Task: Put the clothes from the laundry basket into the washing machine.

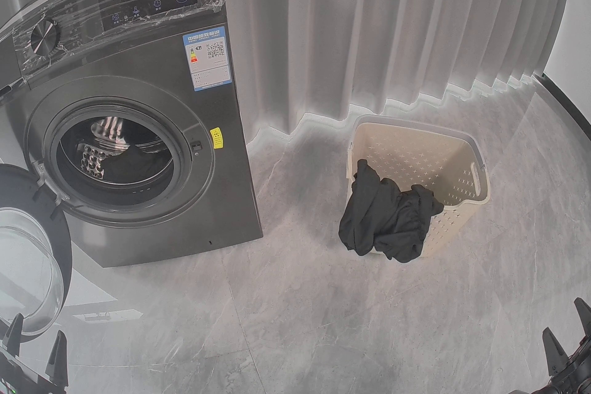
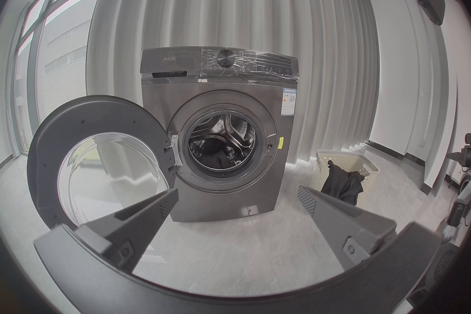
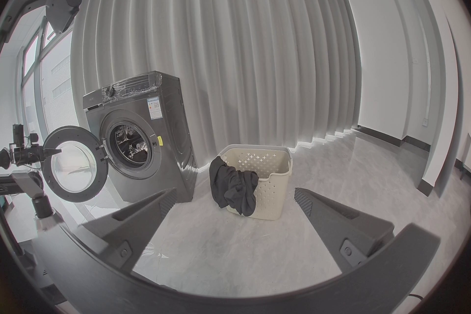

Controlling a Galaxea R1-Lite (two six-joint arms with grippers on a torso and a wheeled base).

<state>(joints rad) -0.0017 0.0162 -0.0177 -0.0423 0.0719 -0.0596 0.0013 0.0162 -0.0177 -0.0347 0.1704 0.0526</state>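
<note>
Washing machine [image 1: 154, 75]: on the floor [image 1: 308, 315] at my left, door [image 1: 28, 253] swung open, dark garment [image 1: 132, 164] in the drum.
Laundry basket [image 1: 425, 158]: on the floor right of the machine, apart from it.
Black clothes [image 1: 388, 217]: draped over the basket's near rim, hanging outside.
My left gripper [image 2: 236, 195]: fingers apart, empty, facing the drum.
My right gripper [image 3: 235, 195]: fingers apart, empty, facing the basket.
</note>
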